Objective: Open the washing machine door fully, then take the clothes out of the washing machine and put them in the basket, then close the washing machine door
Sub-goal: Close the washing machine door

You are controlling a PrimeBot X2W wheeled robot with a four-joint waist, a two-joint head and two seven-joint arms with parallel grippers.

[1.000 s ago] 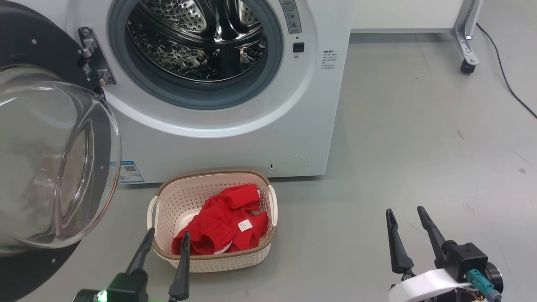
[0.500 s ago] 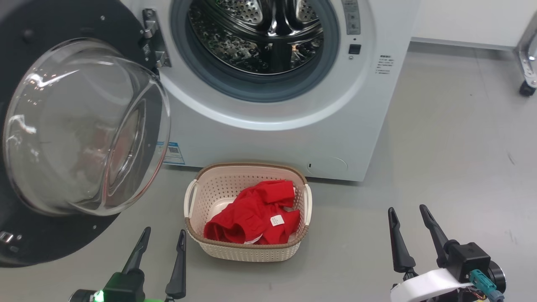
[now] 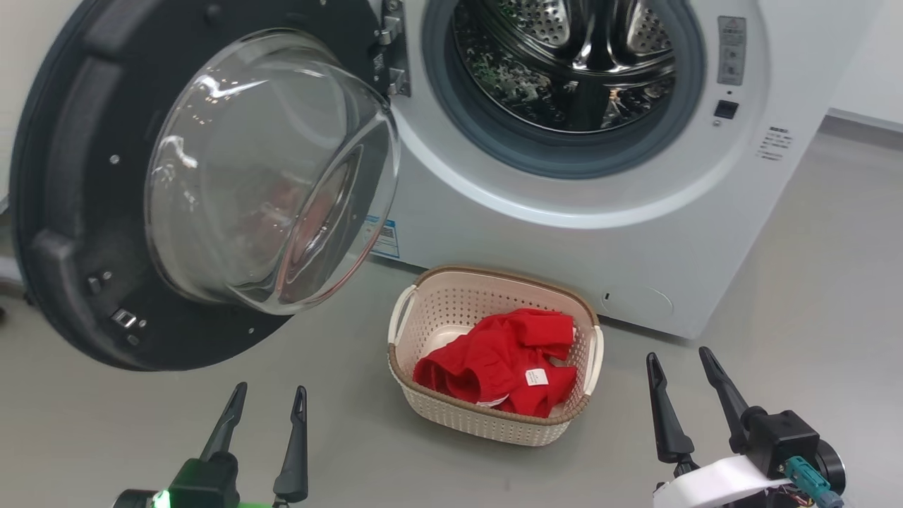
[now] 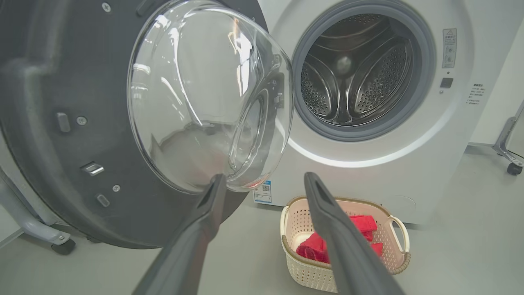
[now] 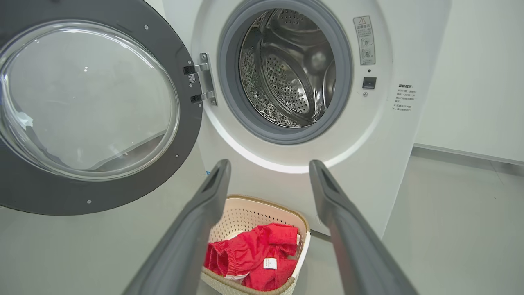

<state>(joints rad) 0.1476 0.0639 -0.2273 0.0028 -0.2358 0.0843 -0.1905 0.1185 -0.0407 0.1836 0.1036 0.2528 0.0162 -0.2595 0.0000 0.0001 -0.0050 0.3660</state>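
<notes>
The head camera looks steeply down on the floor [image 3: 797,296] before the washing machine [image 3: 564,233], with the basket [image 3: 487,427] low in the middle and the washing machine door [image 3: 63,212] at left. The left wrist camera sits low, close to the door's clear window [image 4: 196,102], facing the machine's front. The right wrist camera, also low, faces the drum [image 5: 286,82], with the door off to its left. All three share door, drum and basket.

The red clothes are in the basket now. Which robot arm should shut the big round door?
Left, probably. The left gripper is open just below the swung-out washing machine door, on the robot's left. The right gripper, also open, sits past the basket holding the clothes, farther from the door.
</notes>
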